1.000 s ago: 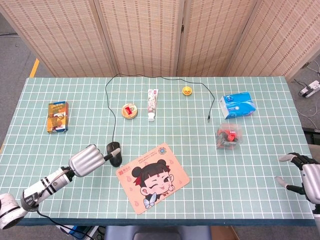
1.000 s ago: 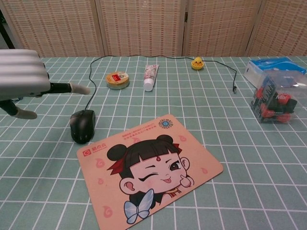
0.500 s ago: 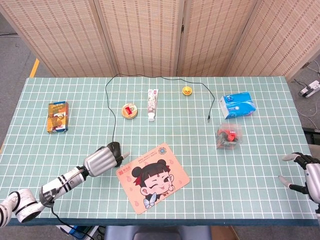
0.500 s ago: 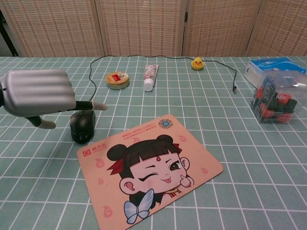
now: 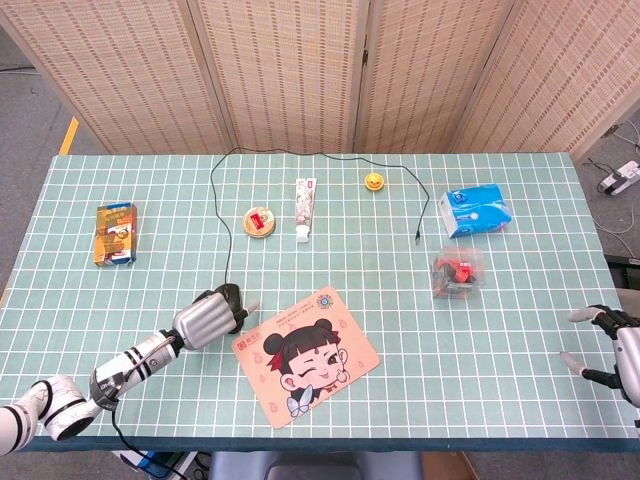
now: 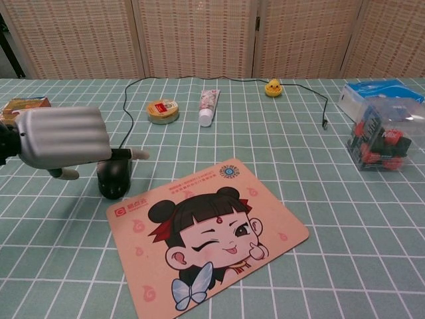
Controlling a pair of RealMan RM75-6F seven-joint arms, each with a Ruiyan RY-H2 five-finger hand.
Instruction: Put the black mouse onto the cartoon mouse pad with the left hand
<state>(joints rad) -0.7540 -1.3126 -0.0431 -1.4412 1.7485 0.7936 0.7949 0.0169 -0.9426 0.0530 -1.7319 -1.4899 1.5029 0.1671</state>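
The robot's left hand (image 6: 63,137) sits low over the black mouse (image 6: 114,178), covering its rear half, with one finger pointing out past it; whether the fingers actually grip the mouse cannot be told. The mouse rests on the desk (image 5: 400,330) toward its front left area, just beside the left edge of the cartoon mouse pad (image 5: 306,354), not on it. Its cable (image 5: 225,190) runs toward the desk's back edge. At the front right corner, the right hand (image 5: 615,345) hovers with fingers apart, holding nothing.
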